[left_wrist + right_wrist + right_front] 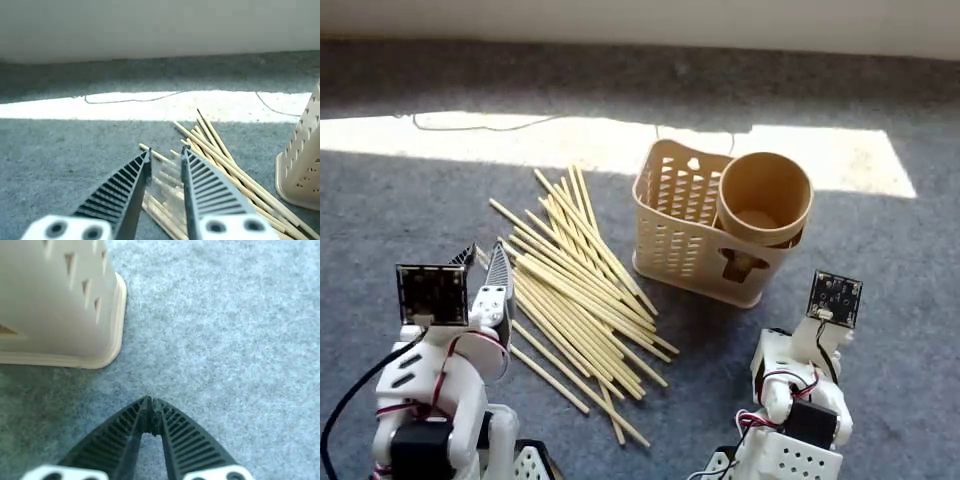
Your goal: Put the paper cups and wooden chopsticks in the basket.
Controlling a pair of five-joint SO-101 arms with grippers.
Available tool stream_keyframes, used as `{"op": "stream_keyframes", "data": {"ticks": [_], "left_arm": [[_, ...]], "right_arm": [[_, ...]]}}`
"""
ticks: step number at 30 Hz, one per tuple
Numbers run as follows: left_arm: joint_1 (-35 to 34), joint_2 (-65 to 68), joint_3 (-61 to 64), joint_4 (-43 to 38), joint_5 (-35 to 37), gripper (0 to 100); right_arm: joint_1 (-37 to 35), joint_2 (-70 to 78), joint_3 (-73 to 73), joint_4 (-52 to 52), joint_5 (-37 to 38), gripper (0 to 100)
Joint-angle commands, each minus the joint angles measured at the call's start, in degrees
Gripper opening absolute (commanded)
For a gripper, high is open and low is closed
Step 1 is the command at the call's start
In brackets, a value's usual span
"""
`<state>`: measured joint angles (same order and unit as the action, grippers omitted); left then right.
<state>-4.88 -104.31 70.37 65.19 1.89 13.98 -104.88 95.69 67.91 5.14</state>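
One brown paper cup (765, 205) upright in the cream slotted plastic basket (675, 225), at the end toward the tabletop's right edge, rim above the basket wall; single cup or nested stack, impossible to tell. Cups portion judged done.

Many pale wooden chopsticks (575, 285) loose in a crossed heap at mid-tabletop, just beside the basket on the side toward the left edge; none inside the basket as far as visible. Chopsticks portion judged wholly outstanding.

Left end effector (166, 155) at the heap's end toward the near-left corner, narrowly parted, holding nothing.

Right end effector (152, 406) closed tip to tip, empty, over bare grey carpet-like tabletop (225, 330), near the basket's near corner.

Thin dark cable (470, 124) in a sunlit strip along the far edge, well apart from the rest.

Hindrances, as judged: tall basket wall between heap and opening, sticks to be lifted over it; overlapping sticks unlikely to come away singly.
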Motion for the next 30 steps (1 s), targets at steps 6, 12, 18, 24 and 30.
{"op": "stream_keyframes", "data": {"ticks": [6, 12, 18, 24, 30], "left_arm": [[-3.1, 0.2, 9.1, -5.9, 0.5, 11], [-5.8, 0.2, 14.5, -11.3, 0.3, 11], [-5.8, 0.2, 16.3, -13.5, 0.3, 11], [-5.8, 0.2, 16.5, -13.5, 0.3, 11], [-5.9, 0.3, 16.4, -13.4, 0.3, 11]], "right_arm": [[0.3, -0.4, 6.2, -1.2, -0.3, 1.9], [0.3, -0.4, 6.1, -1.3, -0.3, 1.9], [0.2, -0.4, 6.0, -1.3, -0.2, 1.9], [0.2, -0.4, 5.9, -1.7, -0.2, 1.9], [0.2, -0.4, 5.9, -2.6, -0.2, 1.9]]}}
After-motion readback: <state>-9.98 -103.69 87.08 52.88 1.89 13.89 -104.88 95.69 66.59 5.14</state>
